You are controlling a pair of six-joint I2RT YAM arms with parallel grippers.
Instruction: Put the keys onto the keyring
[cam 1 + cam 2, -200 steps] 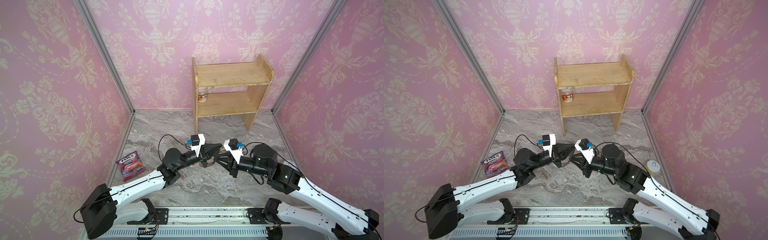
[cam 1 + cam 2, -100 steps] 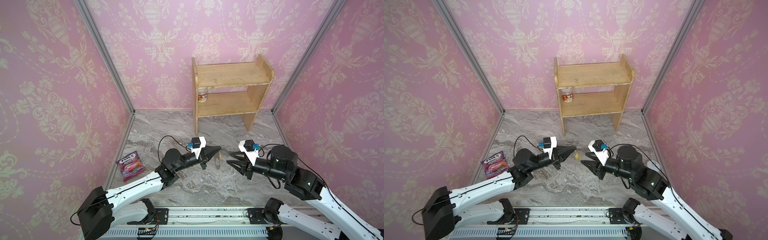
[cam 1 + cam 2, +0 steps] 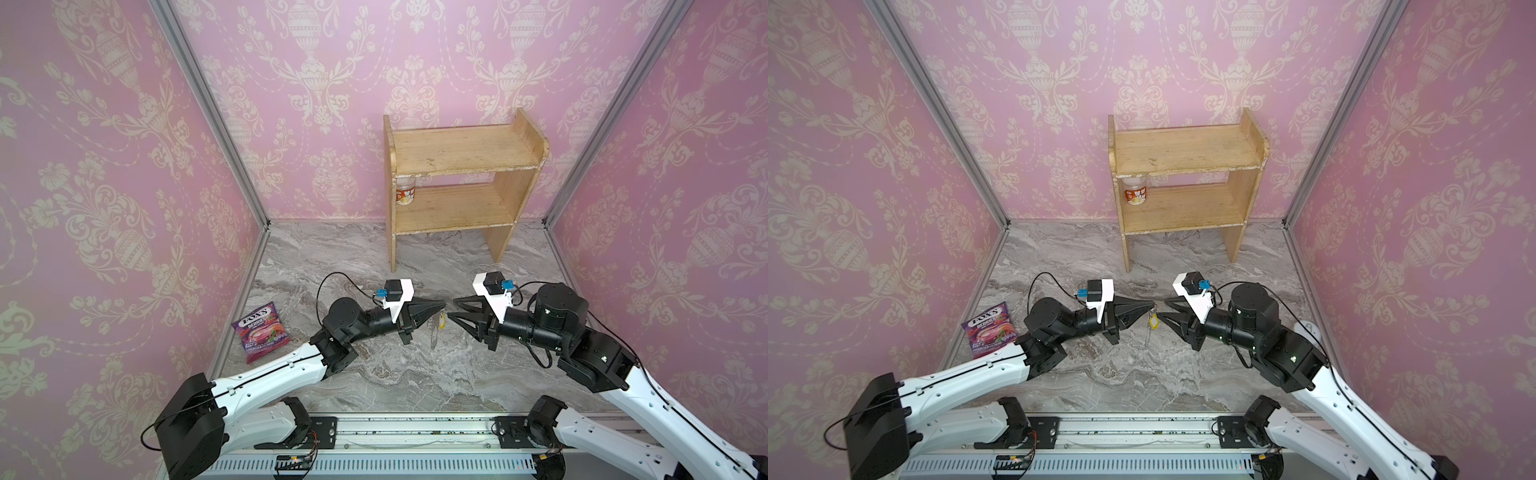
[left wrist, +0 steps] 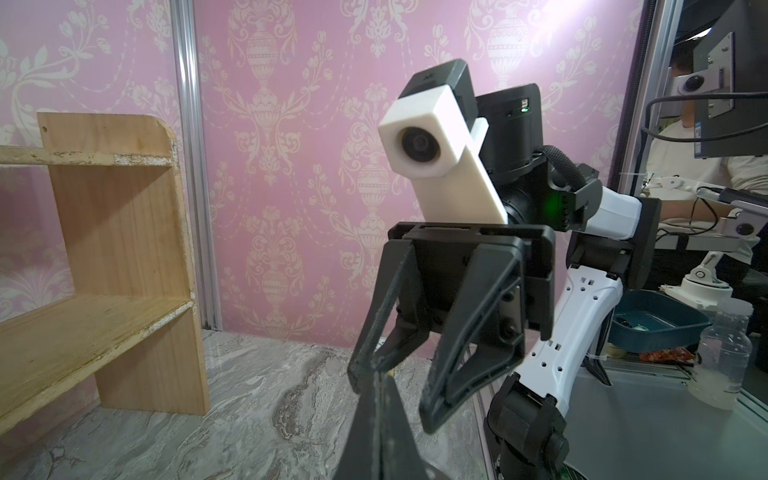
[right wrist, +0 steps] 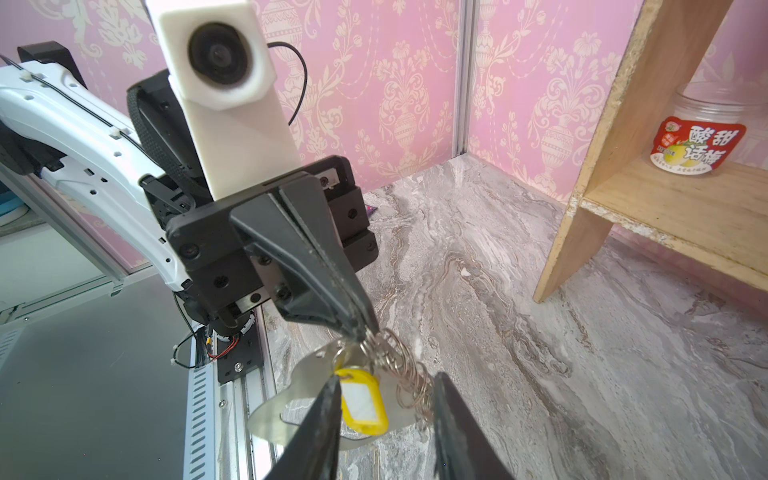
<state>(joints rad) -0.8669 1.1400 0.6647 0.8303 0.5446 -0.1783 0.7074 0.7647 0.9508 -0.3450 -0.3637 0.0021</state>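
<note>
The flat silver-grey half-oval metal keyring [image 5: 270,415], light, stiff and probably slippery, hangs above the middle of the grey marble tabletop [image 5: 540,332]. It looks best held by its wire rings. The left gripper [image 5: 360,328] is clamped on those rings. The yellow plastic key tag [image 5: 365,405] dangles against it, just in front of the parted, empty jaws of the right gripper [image 5: 386,379].

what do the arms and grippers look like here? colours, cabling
The left arm and right arm are white shells with black joint housings. The left gripper and right gripper are black, with tapered triangular fingers. Each wrist carries a white camera block with a blue connector and a looping black cable. A green light glows on the right arm.
</note>
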